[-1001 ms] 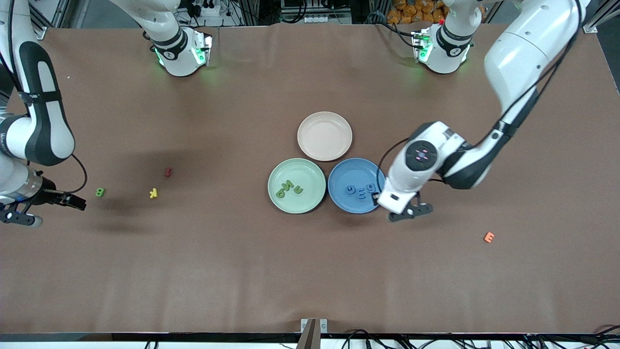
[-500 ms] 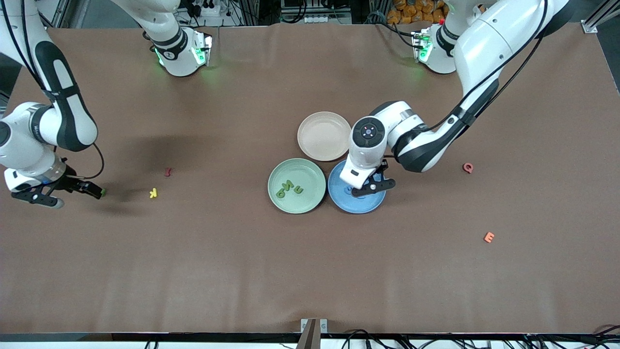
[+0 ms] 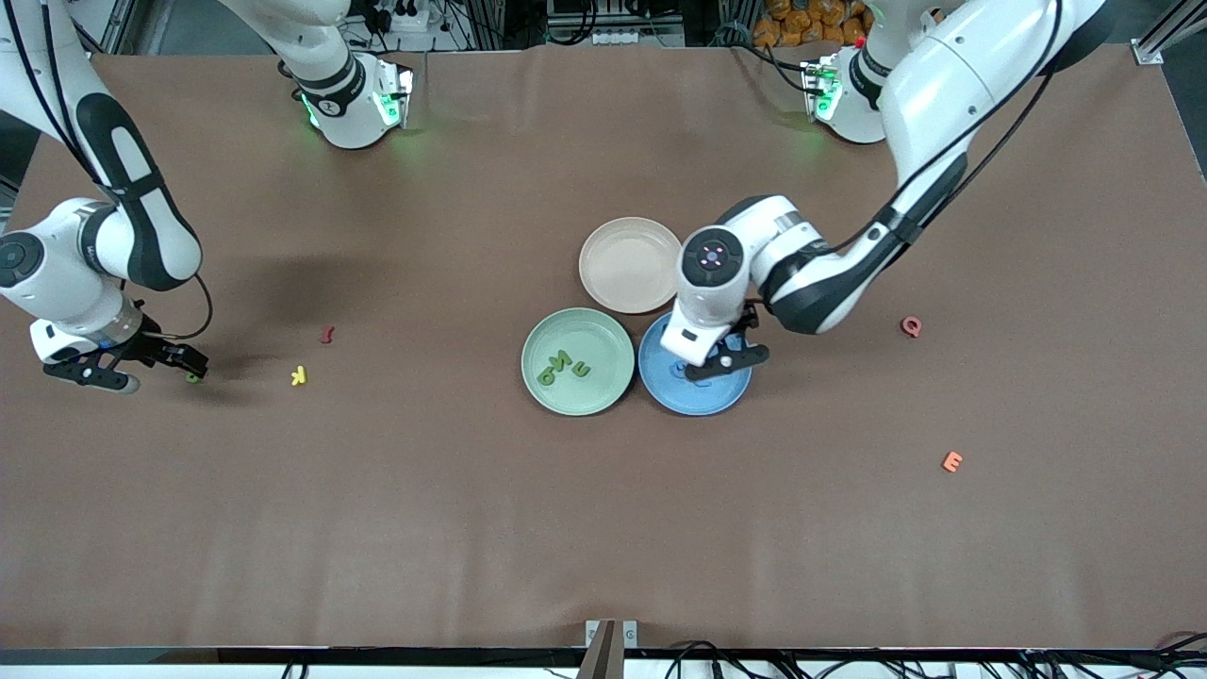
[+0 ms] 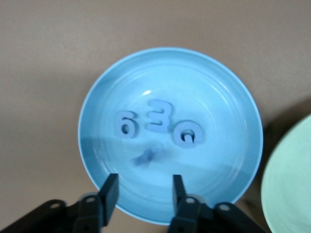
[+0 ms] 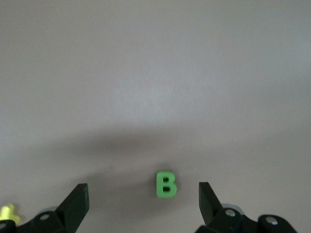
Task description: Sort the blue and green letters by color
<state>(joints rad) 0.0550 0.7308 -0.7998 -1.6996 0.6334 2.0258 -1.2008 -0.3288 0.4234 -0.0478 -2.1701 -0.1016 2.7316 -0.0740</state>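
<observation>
Over the blue plate (image 3: 695, 401), the left gripper (image 4: 143, 193) has just opened.

Green letter B (image 5: 166, 184) lies flat on the brown table (image 5: 155, 73). Right gripper (image 5: 143, 204) hangs above it, fingers spread wide. A yellow piece (image 5: 7, 212) shows at the frame edge.

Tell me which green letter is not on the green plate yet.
The green B, lying alone on the table between the right gripper's open fingers; the other green letters lie on the green plate.
</observation>
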